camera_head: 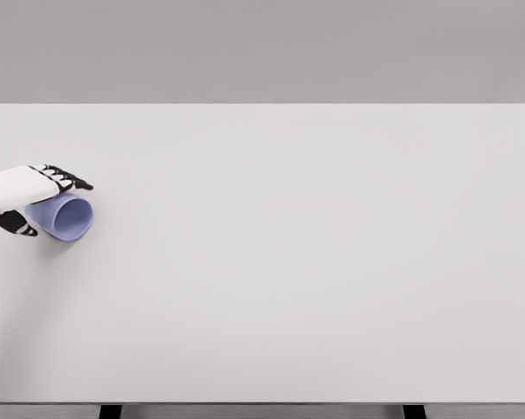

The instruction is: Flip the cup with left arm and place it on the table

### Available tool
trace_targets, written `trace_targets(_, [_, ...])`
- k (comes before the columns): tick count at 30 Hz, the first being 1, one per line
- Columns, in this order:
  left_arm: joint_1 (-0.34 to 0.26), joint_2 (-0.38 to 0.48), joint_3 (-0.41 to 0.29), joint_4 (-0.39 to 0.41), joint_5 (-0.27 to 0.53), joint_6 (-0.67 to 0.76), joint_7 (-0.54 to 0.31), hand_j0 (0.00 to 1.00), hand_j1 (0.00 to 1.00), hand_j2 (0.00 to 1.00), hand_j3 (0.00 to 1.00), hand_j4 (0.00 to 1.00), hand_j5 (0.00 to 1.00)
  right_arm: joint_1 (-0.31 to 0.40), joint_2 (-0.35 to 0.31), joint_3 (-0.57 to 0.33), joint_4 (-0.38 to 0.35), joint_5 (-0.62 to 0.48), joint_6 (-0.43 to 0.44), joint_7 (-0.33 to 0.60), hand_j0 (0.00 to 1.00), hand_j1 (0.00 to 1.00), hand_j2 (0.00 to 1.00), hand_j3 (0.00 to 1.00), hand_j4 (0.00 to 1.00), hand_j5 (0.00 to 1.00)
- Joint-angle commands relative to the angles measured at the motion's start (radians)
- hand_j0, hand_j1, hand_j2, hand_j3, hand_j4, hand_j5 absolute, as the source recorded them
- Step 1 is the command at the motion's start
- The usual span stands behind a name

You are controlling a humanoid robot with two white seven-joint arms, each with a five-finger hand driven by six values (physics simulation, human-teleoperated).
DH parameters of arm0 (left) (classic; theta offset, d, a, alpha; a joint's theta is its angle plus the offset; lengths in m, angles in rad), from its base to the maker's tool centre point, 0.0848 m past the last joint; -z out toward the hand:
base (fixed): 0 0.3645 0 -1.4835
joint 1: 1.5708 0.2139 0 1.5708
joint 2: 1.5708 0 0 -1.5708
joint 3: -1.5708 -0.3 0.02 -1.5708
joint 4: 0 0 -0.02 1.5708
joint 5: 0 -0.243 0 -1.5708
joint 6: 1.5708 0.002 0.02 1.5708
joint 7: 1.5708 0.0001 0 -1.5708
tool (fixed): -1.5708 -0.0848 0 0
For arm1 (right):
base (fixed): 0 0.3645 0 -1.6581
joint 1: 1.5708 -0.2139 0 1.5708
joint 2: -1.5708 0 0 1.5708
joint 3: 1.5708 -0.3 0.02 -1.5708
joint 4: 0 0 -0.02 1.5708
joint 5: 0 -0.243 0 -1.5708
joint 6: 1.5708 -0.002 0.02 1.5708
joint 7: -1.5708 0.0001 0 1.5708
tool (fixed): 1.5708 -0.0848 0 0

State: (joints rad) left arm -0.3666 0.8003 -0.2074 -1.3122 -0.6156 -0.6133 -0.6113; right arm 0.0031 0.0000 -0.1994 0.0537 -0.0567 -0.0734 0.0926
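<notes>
Left hand [31,199] open around the cup [69,217] near the worktop's [289,262] left edge, cup lying sideways, mouth facing right.

One light purple cup [71,218] shows, lying on its side with its open mouth turned toward the right. One hand [27,196] is in view, the left, white with black fingers, open around that cup. One white desk [315,262] carries them. Two dark desk legs [111,411] show at the bottom edge.
</notes>
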Motion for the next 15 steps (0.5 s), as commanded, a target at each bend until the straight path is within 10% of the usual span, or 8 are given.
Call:
trace_targets(1, [0.000,-0.006,0.000,0.001,-0.003,0.002,0.000,0.96,0.96,0.96,0.96,0.96,0.96,0.000,0.000,0.000,0.000,0.000,0.000,-0.001,1.00,1.00,1.00,1.00,1.00,1.00])
trace_targets(10, [0.000,-0.010,-0.009,0.018,-0.004,0.002,0.000,0.95,0.95,0.95,0.95,0.95,0.95,0.000,0.000,0.000,0.000,0.000,0.001,-0.001,1.00,1.00,1.00,1.00,1.00,1.00])
trace_targets(15, [0.000,-0.010,-0.010,0.018,-0.001,0.002,0.000,0.74,0.74,0.74,0.74,0.74,0.74,0.000,0.000,0.000,0.000,0.000,0.000,-0.001,1.00,1.00,1.00,1.00,1.00,1.00])
